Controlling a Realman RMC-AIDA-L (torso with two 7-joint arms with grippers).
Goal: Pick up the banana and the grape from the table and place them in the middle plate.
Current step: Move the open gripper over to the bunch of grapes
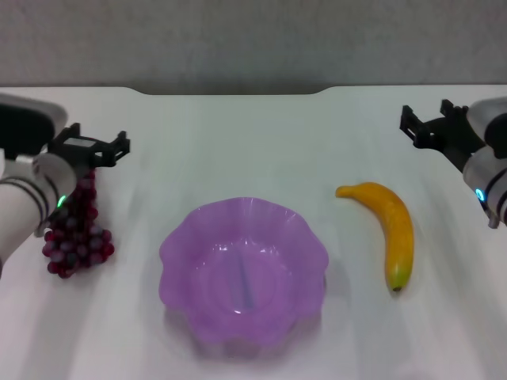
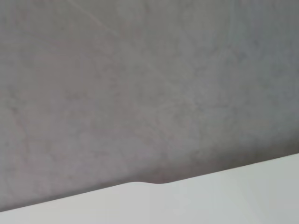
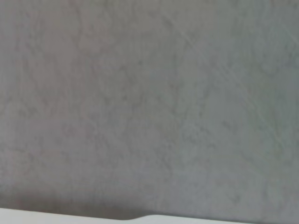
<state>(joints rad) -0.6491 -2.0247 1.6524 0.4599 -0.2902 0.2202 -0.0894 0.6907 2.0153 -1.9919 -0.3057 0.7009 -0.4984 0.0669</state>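
The banana (image 1: 394,229) lies on the white table (image 1: 238,142), to the right of the middle plate (image 1: 238,204), a translucent purple dish with a wavy rim and nothing in it. The grape (image 1: 78,235) bunch lies to the left of the plate. My left gripper (image 1: 98,143) hovers over the far end of the bunch, open and holding nothing. Beyond and to the right of the banana, my right gripper (image 1: 428,115) is also open and holds nothing. Neither wrist view shows fingers or fruit.
The table's far edge has a notch (image 1: 234,93) at the middle, with a grey wall (image 1: 253,39) behind it. Both wrist views show only that wall (image 2: 140,84) (image 3: 149,93) and a strip of table edge (image 2: 210,200) (image 3: 46,217).
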